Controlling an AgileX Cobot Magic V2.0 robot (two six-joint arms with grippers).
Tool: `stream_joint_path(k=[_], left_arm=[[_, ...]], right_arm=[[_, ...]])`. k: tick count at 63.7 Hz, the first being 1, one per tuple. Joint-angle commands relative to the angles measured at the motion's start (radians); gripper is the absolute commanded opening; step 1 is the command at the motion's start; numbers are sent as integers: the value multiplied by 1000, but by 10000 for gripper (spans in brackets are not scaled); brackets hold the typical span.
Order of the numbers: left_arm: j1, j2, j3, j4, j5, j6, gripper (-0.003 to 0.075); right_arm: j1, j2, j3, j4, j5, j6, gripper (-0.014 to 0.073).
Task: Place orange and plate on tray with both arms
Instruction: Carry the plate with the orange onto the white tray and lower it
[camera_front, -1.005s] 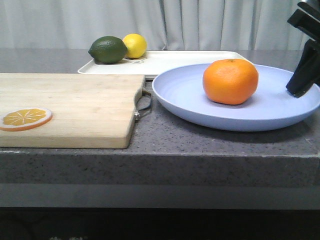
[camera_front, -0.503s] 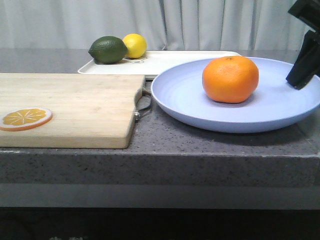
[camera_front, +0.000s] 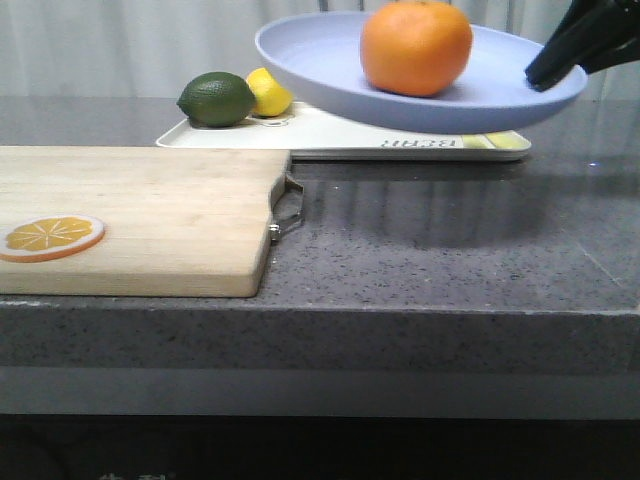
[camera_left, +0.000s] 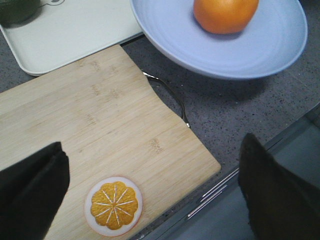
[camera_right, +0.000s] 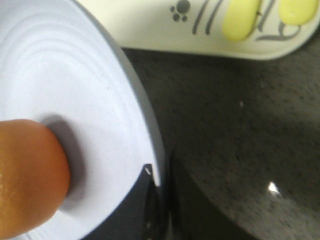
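Observation:
The lavender-blue plate (camera_front: 330, 70) is lifted off the table and hangs above the front of the cream-white tray (camera_front: 340, 135). The orange (camera_front: 416, 47) sits on the plate. My right gripper (camera_front: 535, 78) is shut on the plate's right rim; in the right wrist view its fingers (camera_right: 145, 200) pinch the rim of the plate (camera_right: 75, 90) beside the orange (camera_right: 25, 175). My left gripper (camera_left: 150, 200) is open and empty above the wooden board's near end; the plate (camera_left: 260, 45), orange (camera_left: 225, 12) and tray (camera_left: 75, 30) show beyond it. It is out of the front view.
A wooden cutting board (camera_front: 140, 210) with a metal handle (camera_front: 288, 208) lies at the left, an orange slice disc (camera_front: 50, 237) on its near end. A green avocado (camera_front: 216, 99) and a yellow lemon (camera_front: 268, 92) sit on the tray's far left. The table edge (camera_front: 320, 310) runs along the front.
The right gripper has lifted the plate with the orange off the table and carried it up, back and left, over the tray's front. The tray's printed front edge now shows.

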Motion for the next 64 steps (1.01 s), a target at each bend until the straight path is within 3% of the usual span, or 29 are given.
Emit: stream_joint_path(k=[1, 31, 48, 64], left_arm=[[2, -7, -29, -5, -84, -7, 663], [2, -7, -29, -5, -84, -7, 663], [2, -7, -29, -11, -84, -12, 663], [2, -7, -29, -11, -83, -18, 663]], right_arm=[[10, -21, -57, 133, -63, 58, -67], [121, 238, -343, 131, -240, 313, -67], [123, 403, -573, 104, -197, 344, -67], [123, 460, -645, 67, -187, 354, -67]])
